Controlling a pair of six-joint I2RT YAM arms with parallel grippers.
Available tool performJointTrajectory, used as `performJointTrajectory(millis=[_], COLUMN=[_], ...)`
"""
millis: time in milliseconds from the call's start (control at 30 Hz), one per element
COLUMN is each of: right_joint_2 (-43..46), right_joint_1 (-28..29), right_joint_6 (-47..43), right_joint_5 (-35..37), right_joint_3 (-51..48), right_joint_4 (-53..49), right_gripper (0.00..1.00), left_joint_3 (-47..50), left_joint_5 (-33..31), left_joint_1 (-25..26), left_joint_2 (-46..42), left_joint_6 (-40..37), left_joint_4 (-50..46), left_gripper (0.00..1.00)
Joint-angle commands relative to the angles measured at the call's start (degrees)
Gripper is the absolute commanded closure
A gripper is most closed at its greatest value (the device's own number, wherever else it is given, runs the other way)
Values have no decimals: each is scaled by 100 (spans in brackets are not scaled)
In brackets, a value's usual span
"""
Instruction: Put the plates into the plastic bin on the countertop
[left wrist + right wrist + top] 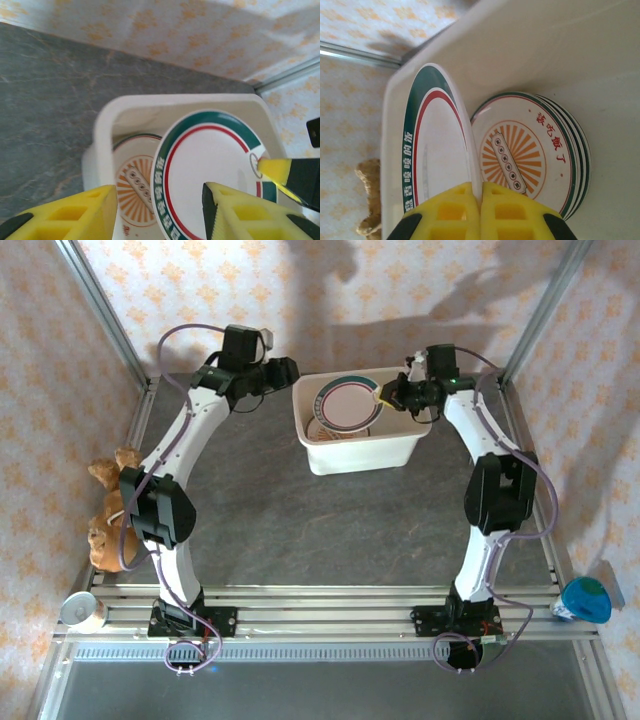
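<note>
plate (435, 150), white with a dark teal rim and a red inner ring, held steeply tilted over the plastic bin (360, 455). the right end effector (480, 192) is closed on it, with the yellow pads pinched together on either face of the rim. the rest of the dish hangs free above the stacked plates (520, 150). these lie flat on the floor of the bin and carry orange-red sunburst prints. the bin stands on the dark grey worktop (300, 530) near the back wall.

the left end effector (160, 195) sits just beside the bin's left end. its jaws are parted and nothing is between them, so it carries no load.

handling, as a judgement: the dish looks rigid, light and smooth-glazed, so it is likely slippery under foam pads and could chip if let fall onto the stack. whether it is ceramic or melamine cannot be told. the rim is the only practical place to take hold, since there both faces are within reach of a narrow jaw. a single pinch at the edge leaves the plate free to swing about the pads. seating the pads well in from the lip, across the teal band, would likely limit this. the free edge probably ought to rest on the stack before the pads let go.
</note>
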State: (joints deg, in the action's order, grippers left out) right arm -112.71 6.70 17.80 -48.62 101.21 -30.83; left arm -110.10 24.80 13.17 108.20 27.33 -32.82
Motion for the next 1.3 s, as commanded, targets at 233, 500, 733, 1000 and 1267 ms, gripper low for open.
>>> performJointTrajectory(millis=[233, 500, 733, 1000, 1267], right_joint_2=[-977, -1470, -1613, -1755, -1599], right_joint_1=[136, 224, 227, 244, 244], right_joint_6=[-824, -1002, -992, -1007, -1033], right_joint_5=[243, 256, 415, 597, 1021], right_joint_3=[1194, 1546, 1481, 1577, 1560], right_joint_4=[-1132, -1517, -1555, -1664, -1706], right_gripper=[100, 100, 100, 87, 63], left_joint_3=[-468, -928, -1087, -1018, -774], left_joint_5=[-265, -266, -214, -168, -3], left_joint_1=[-358, -381, -376, -376, -372], left_joint_2=[75, 520, 732, 772, 681], left_joint_6=[-390, -492, -452, -439, -262], left_joint_4=[-500, -765, -849, -883, -666], left_gripper=[51, 51, 51, 51, 51])
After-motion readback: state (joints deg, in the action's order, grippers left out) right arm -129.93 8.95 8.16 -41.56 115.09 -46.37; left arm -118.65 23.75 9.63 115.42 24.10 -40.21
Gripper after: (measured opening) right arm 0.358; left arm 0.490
